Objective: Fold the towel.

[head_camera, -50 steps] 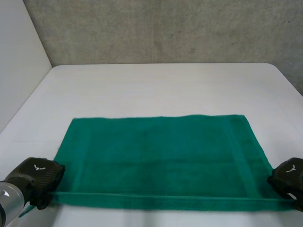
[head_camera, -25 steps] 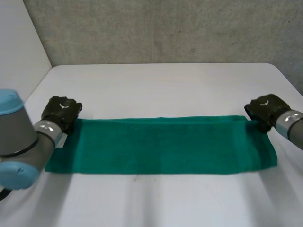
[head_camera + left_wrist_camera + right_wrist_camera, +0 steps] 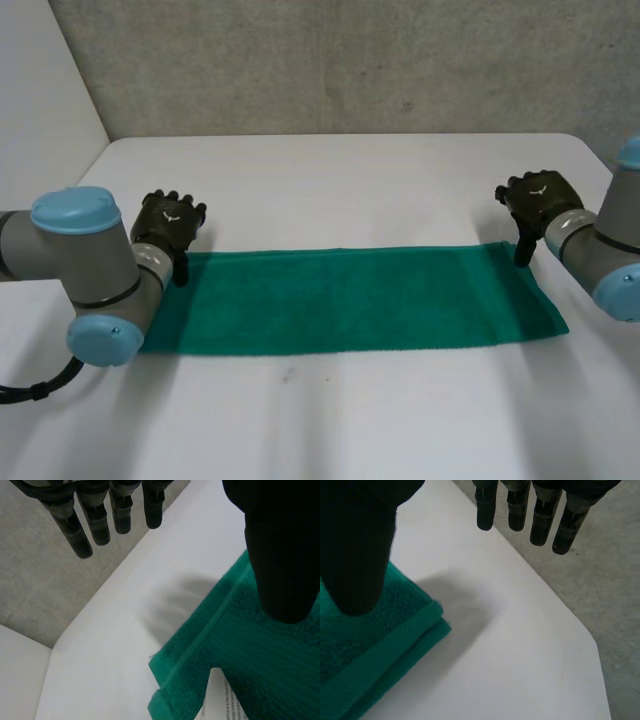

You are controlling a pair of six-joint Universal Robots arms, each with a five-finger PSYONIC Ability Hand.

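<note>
Green terry towel [image 3: 350, 300] lies folded into a long strip across the middle of the white table [image 3: 350, 170]. Its long sides run parallel to the table's near edge and its short ends face the left and right edges. In the right wrist view we see two layers stacked at its far right corner. In the left wrist view a white label [image 3: 220, 700] shows by its far left corner. Our left hand [image 3: 168, 225] hangs at the towel's far left corner, with its fingers [image 3: 100, 520] straight and spread well away from the thumb [image 3: 280, 555], gripping nothing. The thumb is over the cloth and the fingers are over bare table beyond the towel's far side. Our right hand [image 3: 538, 200] is placed likewise at the far right corner, its fingers straight and its thumb apart over the cloth, holding nothing. We cannot tell whether either thumb touches the towel.
</note>
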